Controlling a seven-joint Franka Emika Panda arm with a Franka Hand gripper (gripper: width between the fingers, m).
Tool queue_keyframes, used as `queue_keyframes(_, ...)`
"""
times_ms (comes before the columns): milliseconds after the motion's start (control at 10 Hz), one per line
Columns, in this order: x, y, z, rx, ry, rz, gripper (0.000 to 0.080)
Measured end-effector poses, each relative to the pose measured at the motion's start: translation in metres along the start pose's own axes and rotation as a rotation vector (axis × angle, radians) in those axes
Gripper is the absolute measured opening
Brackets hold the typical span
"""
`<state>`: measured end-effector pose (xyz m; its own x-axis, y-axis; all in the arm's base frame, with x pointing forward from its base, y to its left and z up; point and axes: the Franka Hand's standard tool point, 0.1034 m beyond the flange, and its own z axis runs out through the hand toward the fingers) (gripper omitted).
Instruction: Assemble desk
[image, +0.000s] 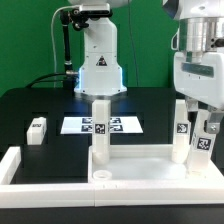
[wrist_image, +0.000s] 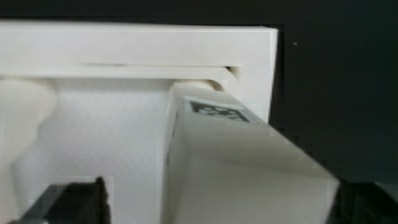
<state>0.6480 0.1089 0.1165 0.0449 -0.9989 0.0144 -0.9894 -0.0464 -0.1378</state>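
Note:
The desk's white tabletop (image: 140, 166) lies flat at the front of the black table. An upright leg (image: 100, 128) stands on it near the middle, and a second leg (image: 181, 128) stands toward the exterior view's right. My gripper (image: 205, 120) hangs over a third upright leg (image: 203, 145) at the panel's right end. In the wrist view that tagged leg (wrist_image: 240, 150) runs between my dark fingertips (wrist_image: 71, 202). The gripper (wrist_image: 217, 205) is open, with a gap beside the leg. The tabletop's rim (wrist_image: 143, 50) lies beyond. A loose leg (image: 37, 130) lies on the table at the exterior view's left.
The marker board (image: 100, 125) lies flat behind the tabletop. The robot's white base (image: 97, 62) stands at the back. A low white border wall (image: 18, 165) runs along the front and the exterior view's left.

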Motion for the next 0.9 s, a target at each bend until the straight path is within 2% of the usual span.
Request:
queue_keyframes(100, 0.002, -0.006, -0.001, 0.038, -0.004, -0.257, 0.0645)
queue_keyframes(300, -0.007, 0.000, 0.002, 0.060, -0.005, -0.498, 0.0649)
queue_keyframes(700, -0.001, -0.001, 0.003, 0.054, 0.015, -0.752, 0.0649)
queue_keyframes(900, 0.009, -0.007, 0.000, 0.060, 0.024, -1.191, 0.0649)
